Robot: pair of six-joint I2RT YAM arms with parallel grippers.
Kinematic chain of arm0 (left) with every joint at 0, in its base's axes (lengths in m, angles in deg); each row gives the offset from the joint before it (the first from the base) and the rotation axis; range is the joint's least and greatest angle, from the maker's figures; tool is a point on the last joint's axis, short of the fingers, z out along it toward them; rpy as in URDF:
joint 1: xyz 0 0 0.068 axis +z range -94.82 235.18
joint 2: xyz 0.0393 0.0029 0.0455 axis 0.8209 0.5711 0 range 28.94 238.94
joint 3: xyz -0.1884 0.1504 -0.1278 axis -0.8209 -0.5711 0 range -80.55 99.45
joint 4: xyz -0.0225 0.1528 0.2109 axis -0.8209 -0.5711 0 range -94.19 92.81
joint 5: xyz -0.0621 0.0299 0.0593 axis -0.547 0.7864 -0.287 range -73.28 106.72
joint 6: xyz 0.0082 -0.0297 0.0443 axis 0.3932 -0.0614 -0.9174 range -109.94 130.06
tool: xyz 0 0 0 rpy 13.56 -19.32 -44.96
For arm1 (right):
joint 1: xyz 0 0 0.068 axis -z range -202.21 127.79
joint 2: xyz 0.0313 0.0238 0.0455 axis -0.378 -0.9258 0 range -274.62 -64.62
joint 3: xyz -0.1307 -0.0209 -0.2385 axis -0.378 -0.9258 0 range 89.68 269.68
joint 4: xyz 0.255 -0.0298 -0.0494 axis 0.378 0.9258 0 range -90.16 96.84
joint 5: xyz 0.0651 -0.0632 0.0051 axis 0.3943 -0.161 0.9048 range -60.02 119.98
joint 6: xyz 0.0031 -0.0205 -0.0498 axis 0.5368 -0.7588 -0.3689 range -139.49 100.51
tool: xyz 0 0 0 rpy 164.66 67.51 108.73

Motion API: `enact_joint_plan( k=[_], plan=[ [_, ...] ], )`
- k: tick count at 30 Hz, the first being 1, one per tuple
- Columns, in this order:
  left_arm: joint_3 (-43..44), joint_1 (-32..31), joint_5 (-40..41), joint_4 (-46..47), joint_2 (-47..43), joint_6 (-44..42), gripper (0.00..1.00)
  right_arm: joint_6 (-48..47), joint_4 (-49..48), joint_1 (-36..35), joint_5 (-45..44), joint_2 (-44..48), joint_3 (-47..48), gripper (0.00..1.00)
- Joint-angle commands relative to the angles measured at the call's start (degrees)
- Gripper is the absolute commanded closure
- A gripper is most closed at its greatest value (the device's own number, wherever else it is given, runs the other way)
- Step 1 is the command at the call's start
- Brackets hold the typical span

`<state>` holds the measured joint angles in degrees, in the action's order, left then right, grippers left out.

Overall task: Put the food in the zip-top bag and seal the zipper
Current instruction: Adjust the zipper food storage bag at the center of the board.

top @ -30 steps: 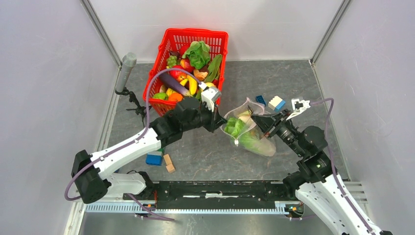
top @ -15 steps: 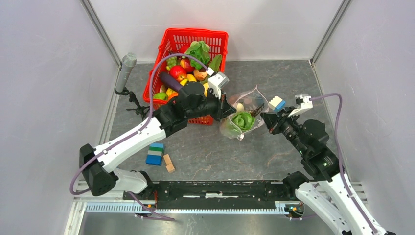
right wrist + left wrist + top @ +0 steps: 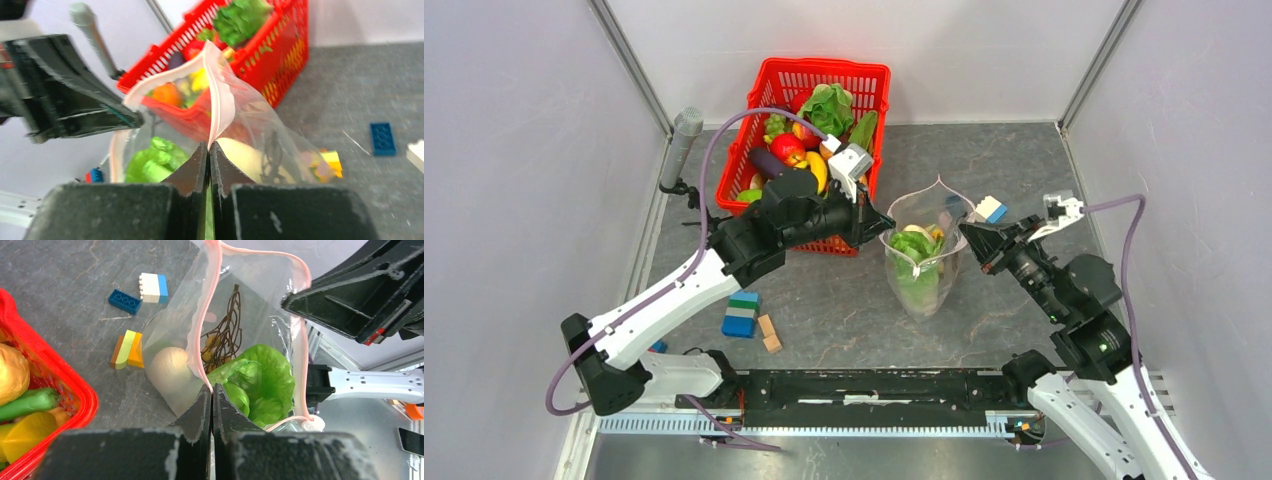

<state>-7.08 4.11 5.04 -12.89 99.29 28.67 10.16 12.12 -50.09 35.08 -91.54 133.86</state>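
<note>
Nearest me, my left gripper (image 3: 212, 390) was pinched shut on one lip of the zip-top bag (image 3: 921, 285). My right gripper (image 3: 209, 147) was clamped just as tightly on the opposite lip, so the zipper (image 3: 221, 102) bowed open between them into a leaf-shaped mouth. The bag hung upright between my arms, though I could not tell whether its bottom touched the table. Inside lay the napa cabbage (image 3: 260, 377) and the white radish (image 3: 169, 371).

To do this well, I judged, I needed to hold both lips level and only lightly taut. Too hard a pull would flatten the mouth or slip the film out of a jaw. Before freeing either jaw to fetch more, the bag's bottom ought to rest on the table. Beyond, the red basket (image 3: 824, 66) held most of the food (image 3: 789, 150).
</note>
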Motion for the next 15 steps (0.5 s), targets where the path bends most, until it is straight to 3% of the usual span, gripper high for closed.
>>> enact_joint_plan(
  k=[1, 5, 10, 14, 15],
  plan=[
    [-2.4, 0.3, 2.8, 1.2, 1.5, 0.6, 0.98, -1.2, 7.9, -0.1, -6.7, -5.7, -0.9, 0.94],
    [-4.1, 1.1, 1.3, 2.5, 4.9, 1.7, 0.98, 0.5, 3.2, -0.1, -2.8, -6.0, -1.6, 0.95],
    [-3.7, 1.2, 4.4, 5.3, 1.7, 0.3, 0.96, 0.5, -4.1, -0.1, 1.9, -3.7, 0.5, 0.94],
    [0.1, 1.8, 5.2, 2.7, 1.9, -2.3, 0.69, 1.1, -4.8, -0.1, 3.8, -4.5, 1.1, 0.94],
    [1.0, 1.8, 5.7, 1.8, 2.0, -2.9, 0.53, 1.5, -5.2, -0.1, 4.1, -4.6, 0.6, 0.94]
  ],
)
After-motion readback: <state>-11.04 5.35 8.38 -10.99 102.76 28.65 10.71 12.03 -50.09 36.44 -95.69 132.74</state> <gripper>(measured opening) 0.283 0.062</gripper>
